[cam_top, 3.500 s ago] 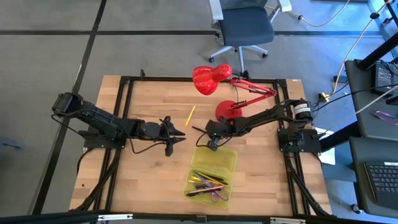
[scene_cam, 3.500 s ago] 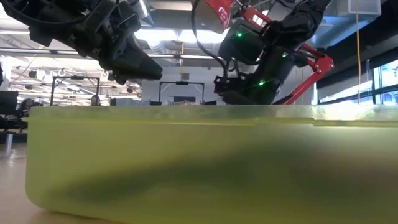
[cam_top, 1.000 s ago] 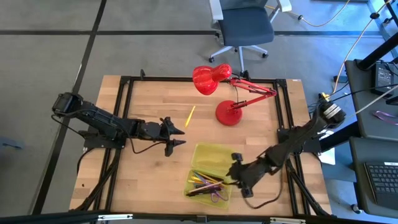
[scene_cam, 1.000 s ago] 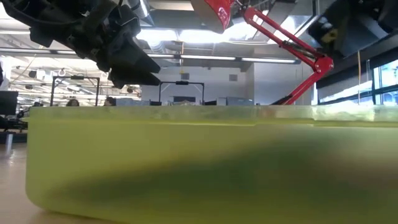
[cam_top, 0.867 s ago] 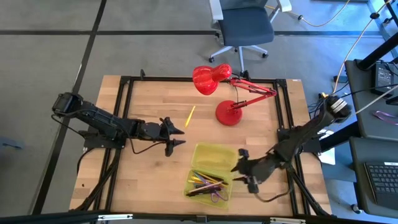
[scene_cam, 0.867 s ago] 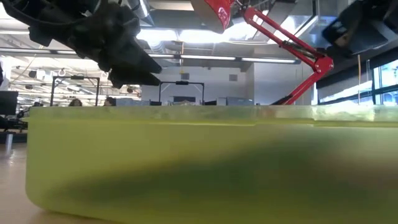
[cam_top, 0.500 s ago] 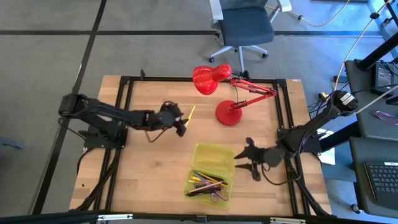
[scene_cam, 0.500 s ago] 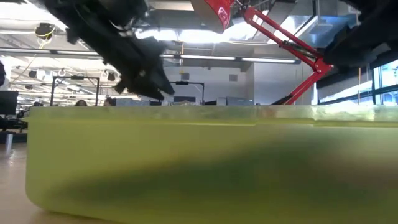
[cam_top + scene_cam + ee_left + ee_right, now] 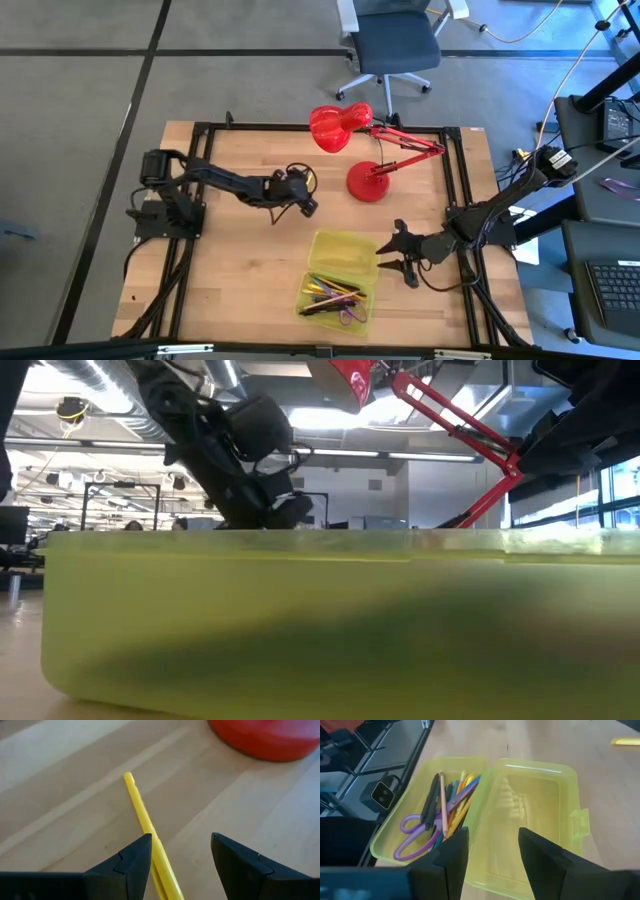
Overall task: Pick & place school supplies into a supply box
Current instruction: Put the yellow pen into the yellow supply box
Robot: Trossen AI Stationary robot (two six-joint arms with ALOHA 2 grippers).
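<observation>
Left gripper (image 9: 180, 865), jaws spread, low over thin yellow pencil (image 9: 145, 822) lying on wooden table (image 9: 240, 260) near red desk lamp base (image 9: 265, 737). Pencil sits off-centre, against one finger; centre before closing. Right gripper (image 9: 392, 254), jaws spread, waits beside translucent yellow-green plastic supply box (image 9: 343, 278), open, already holding pens and purple-handled scissors (image 9: 412, 832).

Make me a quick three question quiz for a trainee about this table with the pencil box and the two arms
1. True or false: the yellow pencil already lies in the supply box.
2. Which gripper is over that pencil? A) left gripper B) right gripper
3. Fill in: the purple scissors lie in the ____.

Key
1. False: it lies on the table near the red lamp.
2. A; its jaws are open around the pencil.
3. Supply box, in the half holding the pens.
</observation>
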